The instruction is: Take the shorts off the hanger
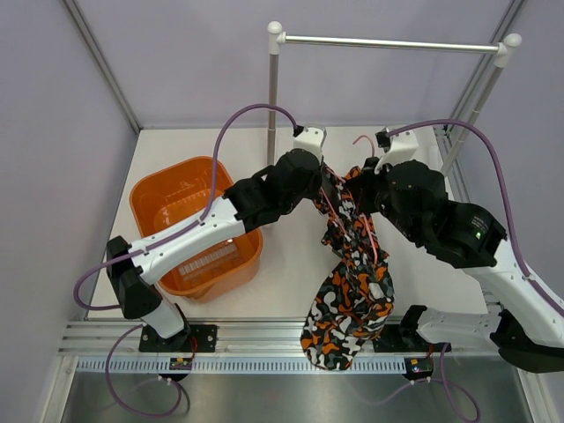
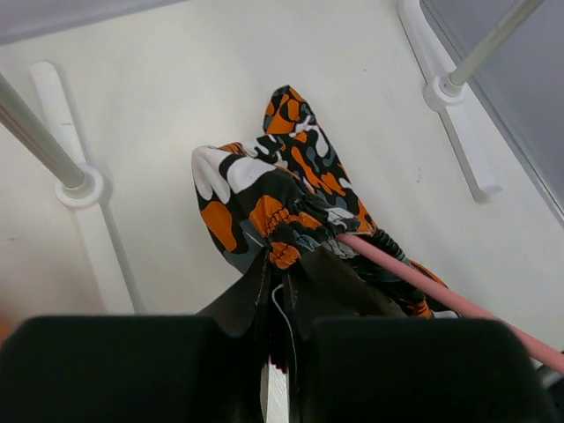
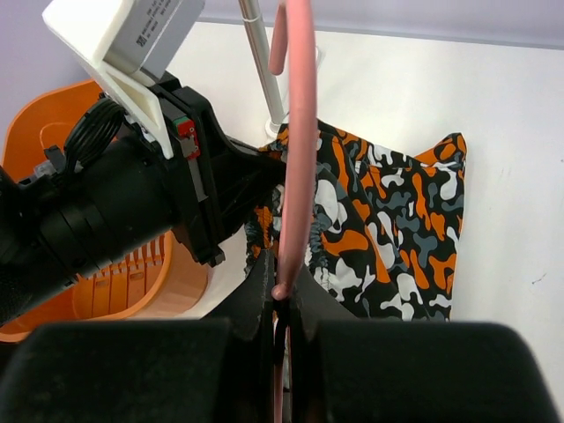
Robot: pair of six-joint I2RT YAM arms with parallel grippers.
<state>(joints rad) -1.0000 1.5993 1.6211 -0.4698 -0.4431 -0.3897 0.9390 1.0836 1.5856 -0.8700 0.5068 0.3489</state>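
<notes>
The camouflage shorts [image 1: 350, 291] hang between my two grippers, held above the table, their lower end over the front rail. The pink wire hanger [image 1: 376, 240] runs through them, its hook [image 1: 361, 139] sticking up behind. My left gripper [image 1: 322, 187] is shut on the shorts' gathered waistband; in the left wrist view the cloth [image 2: 282, 189] bunches at the left gripper's tips [image 2: 280, 264], with the hanger [image 2: 423, 282] just to the right. My right gripper [image 3: 282, 280] is shut on the hanger [image 3: 300, 132], with the shorts [image 3: 397, 229] below it.
An orange plastic basket [image 1: 167, 198] stands at the left of the table, under my left arm. A silver rail [image 1: 388, 42] with white end caps spans the back on two posts. Grey walls close in both sides.
</notes>
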